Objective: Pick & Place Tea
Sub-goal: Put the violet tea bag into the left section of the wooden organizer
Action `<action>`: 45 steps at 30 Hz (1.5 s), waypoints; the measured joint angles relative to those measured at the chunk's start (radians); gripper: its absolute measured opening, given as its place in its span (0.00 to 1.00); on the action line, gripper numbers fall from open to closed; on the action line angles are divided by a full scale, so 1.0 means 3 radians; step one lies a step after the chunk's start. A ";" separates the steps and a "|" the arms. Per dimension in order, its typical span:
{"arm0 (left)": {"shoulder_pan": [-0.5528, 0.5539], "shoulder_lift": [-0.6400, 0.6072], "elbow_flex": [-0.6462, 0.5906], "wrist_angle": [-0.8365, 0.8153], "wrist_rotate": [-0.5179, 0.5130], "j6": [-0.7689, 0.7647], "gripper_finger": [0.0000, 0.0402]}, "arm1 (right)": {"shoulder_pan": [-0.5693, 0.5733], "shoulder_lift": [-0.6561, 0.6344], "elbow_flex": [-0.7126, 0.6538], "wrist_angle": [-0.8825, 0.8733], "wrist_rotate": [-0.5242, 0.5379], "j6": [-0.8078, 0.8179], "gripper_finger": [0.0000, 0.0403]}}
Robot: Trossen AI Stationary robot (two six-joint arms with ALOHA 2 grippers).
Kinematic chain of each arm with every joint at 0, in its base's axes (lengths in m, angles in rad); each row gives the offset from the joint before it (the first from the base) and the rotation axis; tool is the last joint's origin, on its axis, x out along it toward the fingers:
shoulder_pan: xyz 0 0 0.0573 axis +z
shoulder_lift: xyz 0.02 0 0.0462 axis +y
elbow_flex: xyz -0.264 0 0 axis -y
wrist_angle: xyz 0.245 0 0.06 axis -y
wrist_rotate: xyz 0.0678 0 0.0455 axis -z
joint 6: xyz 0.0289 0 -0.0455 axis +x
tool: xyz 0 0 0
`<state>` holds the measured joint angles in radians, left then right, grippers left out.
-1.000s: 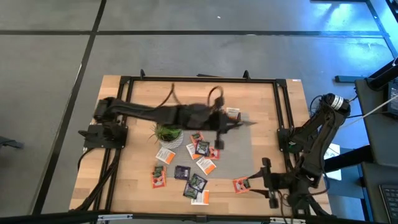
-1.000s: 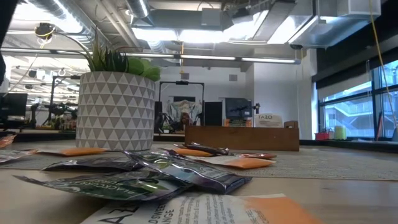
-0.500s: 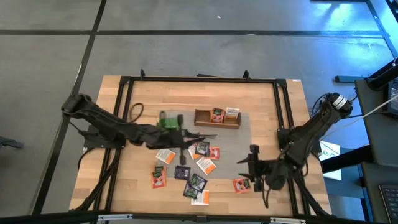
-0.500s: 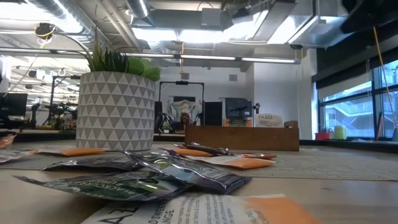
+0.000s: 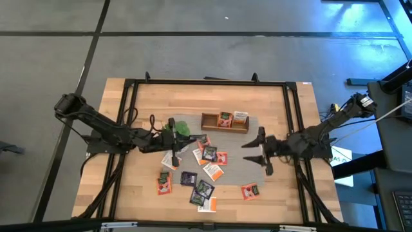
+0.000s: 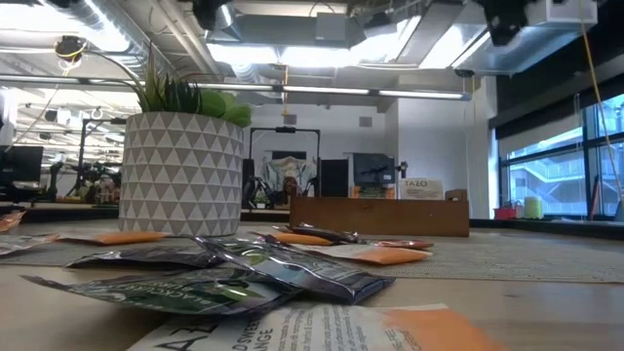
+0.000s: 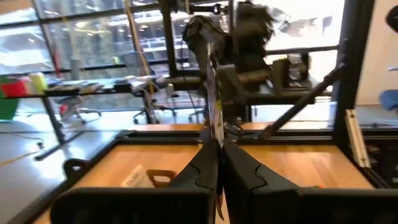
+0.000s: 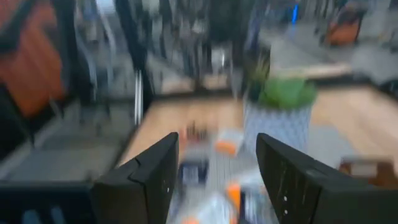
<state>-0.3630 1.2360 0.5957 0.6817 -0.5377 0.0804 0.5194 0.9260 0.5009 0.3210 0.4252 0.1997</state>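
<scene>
Left gripper (image 5: 172, 135): clenched on a thin sachet edge, beside the green potted plant (image 5: 181, 128)
Right gripper (image 5: 259, 148): released, fingers spread, right of the pile
Tea: small flat square sachets (image 5: 203, 169) scattered mid-table; two lay in the brown wooden box (image 5: 224, 121)

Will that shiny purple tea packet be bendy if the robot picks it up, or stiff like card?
Probably bendy: the dark purple sachet lies crinkled, its edges curling off the table. Likely light, being thin and flat. Its glossy wrapper may be slippery.
</scene>
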 joint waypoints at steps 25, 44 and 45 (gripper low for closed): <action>0.0104 0.0109 0.0000 0.0019 0.0493 -0.0050 0.03 | -0.0771 0.1412 0.1249 0.0321 -0.0234 -0.1031 0.54; 0.0104 0.0110 0.0000 -0.0016 0.0608 0.0125 0.03 | -0.0945 0.1752 0.1740 -0.0062 -0.0823 -0.0777 0.34; 0.0104 0.0110 0.0000 -0.0014 0.0606 0.0126 0.03 | -0.0946 0.1752 0.1740 -0.0062 -0.0823 -0.0777 0.30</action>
<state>-0.3317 1.2690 0.5957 0.6773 -0.3558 0.1181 0.2356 1.4517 1.0229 0.3023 0.1783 -0.0334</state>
